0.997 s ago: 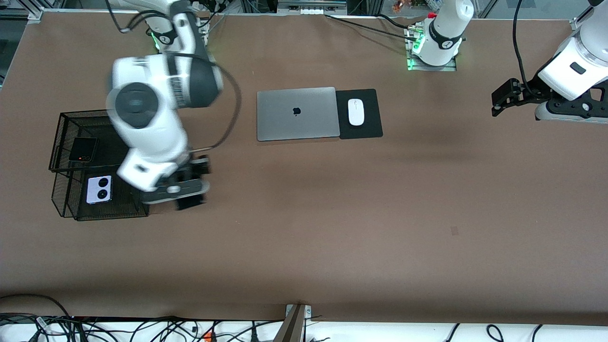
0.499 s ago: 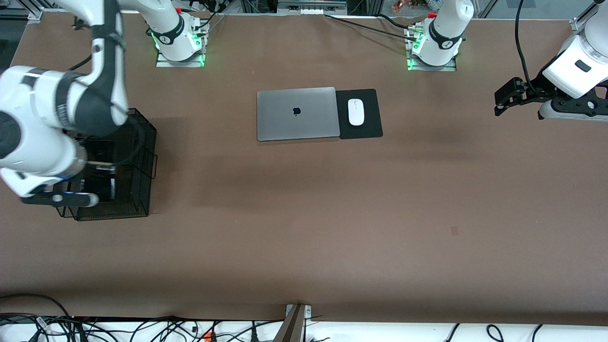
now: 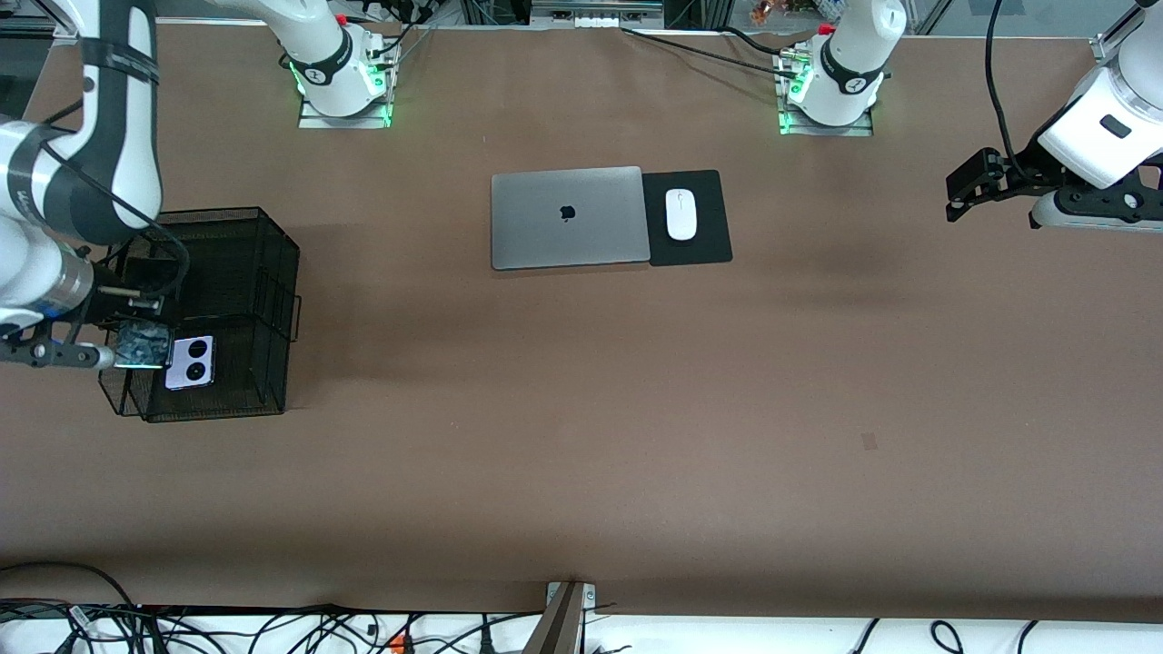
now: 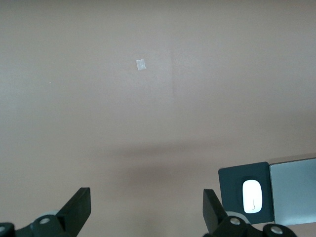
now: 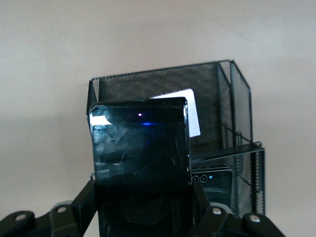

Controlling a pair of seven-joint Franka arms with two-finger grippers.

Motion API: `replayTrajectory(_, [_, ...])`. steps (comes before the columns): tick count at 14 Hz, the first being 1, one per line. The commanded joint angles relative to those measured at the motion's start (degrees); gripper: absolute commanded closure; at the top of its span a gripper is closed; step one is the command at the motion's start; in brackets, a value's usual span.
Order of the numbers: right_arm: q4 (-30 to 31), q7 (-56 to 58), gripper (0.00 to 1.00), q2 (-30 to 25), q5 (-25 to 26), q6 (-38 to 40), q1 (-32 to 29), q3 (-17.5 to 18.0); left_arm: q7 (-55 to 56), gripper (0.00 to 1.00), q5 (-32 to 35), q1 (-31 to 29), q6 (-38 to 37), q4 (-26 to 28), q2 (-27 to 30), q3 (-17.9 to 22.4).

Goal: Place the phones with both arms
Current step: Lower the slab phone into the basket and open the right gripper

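right gripper [image 3: 136,347]: at the right arm's end of the table, over the nearer compartment of the black mesh rack [image 3: 263,309]; it is clenched on the long black slab phone [image 5: 140,143], its fingers [image 5: 84,205] pressing the phone's two side edges.
long black slab phone: up in the air in that grip, glossy face toward the right wrist camera, over the rack's outer edge and just beside the lilac-white phone as the front view shows it.
lilac-white phone [image 3: 190,361]: lies in the rack's nearer compartment, its two black circles facing up; in the right wrist view only a pale corner shows past the held phone.
small squarish black folded phone [image 5: 215,177]: in the rack's other compartment, the one farther from the front camera; in the right wrist view its camera rings show through the mesh, the rest hidden by the held phone and the gripper.
left gripper [image 3: 965,186]: waits up in the air over bare table at the left arm's end, released, fingers [image 4: 79,207] spread wide with nothing between them.
grey laptop [image 3: 568,217]: closed, at mid-table, well apart from the rack.
white mouse [image 3: 680,214]: on a black mouse pad [image 3: 709,245] that touches the laptop's edge toward the left arm's end.
table [image 3: 581,436]: brown surface; a small pale square mark [image 4: 140,64] shows on it in the left wrist view.
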State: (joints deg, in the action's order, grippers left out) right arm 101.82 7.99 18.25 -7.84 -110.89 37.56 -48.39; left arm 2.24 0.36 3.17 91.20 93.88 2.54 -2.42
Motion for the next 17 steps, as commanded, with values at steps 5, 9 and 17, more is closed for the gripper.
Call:
replayTrajectory(5, [15.8,-0.2,1.00,-9.7,0.6,-6.8,1.6,-0.1,0.0,0.00,-0.4,-0.4,0.8,1.2,1.3,0.0])
replayTrajectory(9, [18.0,0.1,1.00,-9.3,0.9,-6.9,1.5,0.0,0.1,0.00,-0.4,-0.4,0.8,1.1,1.3,0.0])
replayTrajectory(17, [19.6,0.5,1.00,-7.7,0.9,-10.4,1.2,-0.2,0.2,0.00,-0.4,-0.4,0.7,1.1,1.2,0.0])
